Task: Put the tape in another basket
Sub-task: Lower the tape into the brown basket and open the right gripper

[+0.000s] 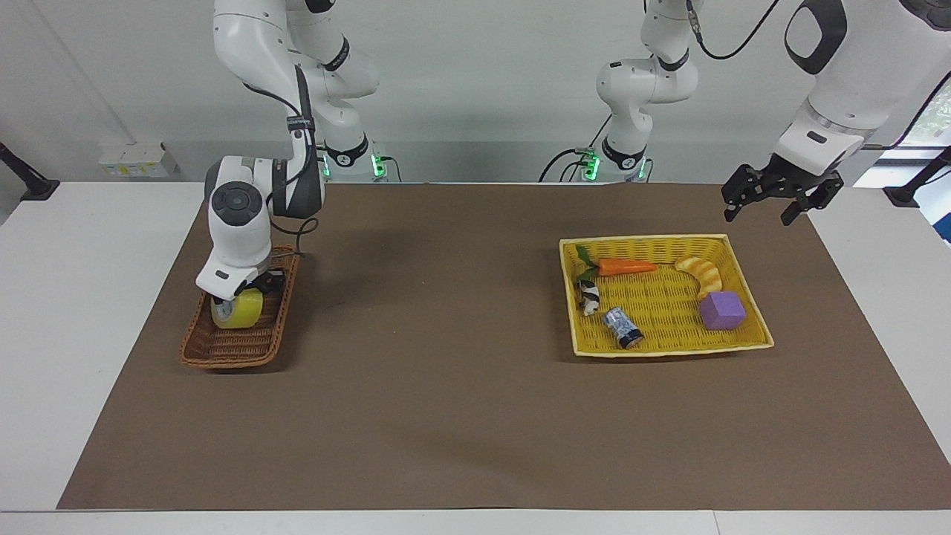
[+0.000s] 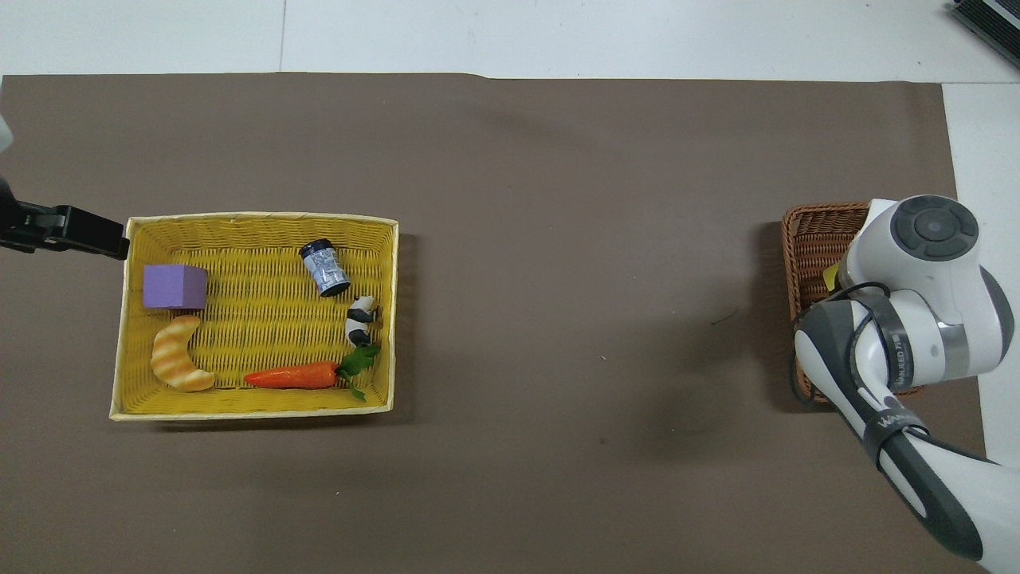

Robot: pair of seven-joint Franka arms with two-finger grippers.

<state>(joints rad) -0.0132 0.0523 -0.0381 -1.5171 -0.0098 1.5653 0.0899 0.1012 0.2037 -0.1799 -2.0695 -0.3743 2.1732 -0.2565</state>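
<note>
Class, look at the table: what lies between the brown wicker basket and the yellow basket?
Nothing: only bare brown mat separates the brown wicker basket from the yellow basket, clearest in the facing view.

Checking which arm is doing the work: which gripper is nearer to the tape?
Right. The right gripper is on the tape in the brown basket; the left gripper waits at the left arm's end, past the yellow basket.
</note>
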